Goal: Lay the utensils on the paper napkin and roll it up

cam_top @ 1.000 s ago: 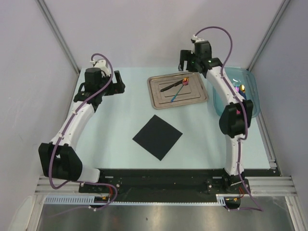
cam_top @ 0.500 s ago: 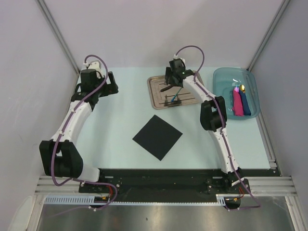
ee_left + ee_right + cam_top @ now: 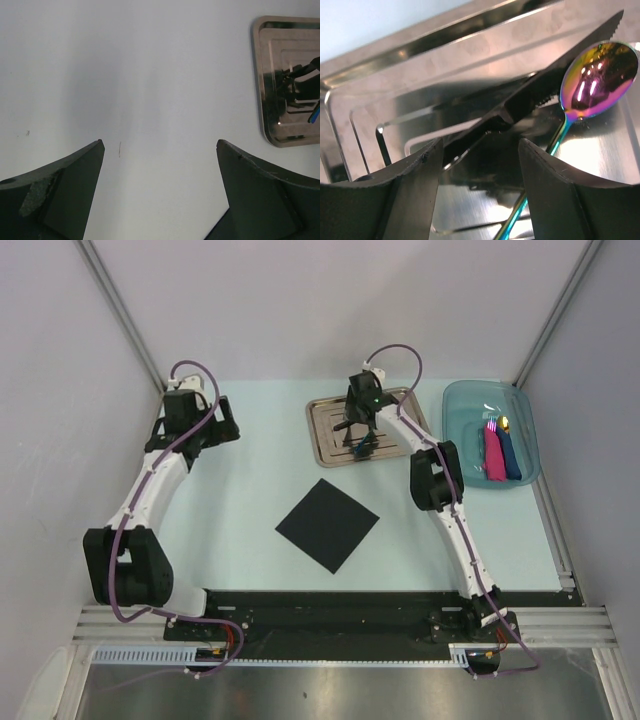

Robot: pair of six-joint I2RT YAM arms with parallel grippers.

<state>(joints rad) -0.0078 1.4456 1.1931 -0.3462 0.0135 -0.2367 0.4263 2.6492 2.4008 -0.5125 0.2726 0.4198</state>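
The black paper napkin [image 3: 327, 524] lies flat as a diamond at the table's middle, with nothing on it. The steel tray [image 3: 320, 436] behind it holds both utensils. In the right wrist view the dark knife [image 3: 535, 95] lies crossed with the spoon, which has a shiny orange-purple bowl [image 3: 599, 77] and a blue handle. My right gripper [image 3: 480, 142] is open, low over the tray [image 3: 395, 70], its jaws either side of the knife's handle and the spoon's handle. My left gripper [image 3: 160, 142] is open and empty over bare table at the far left [image 3: 225, 420].
A clear blue tray [image 3: 470, 405] at the back right holds a pink roll [image 3: 492, 452] and a dark blue roll [image 3: 510, 452] with utensil tips poking out. The steel tray's edge shows at the right of the left wrist view [image 3: 260, 75]. Grey walls close in three sides.
My right arm has shifted slightly left over the steel tray and dropped low over the utensils. My left arm has drawn slightly down and left.
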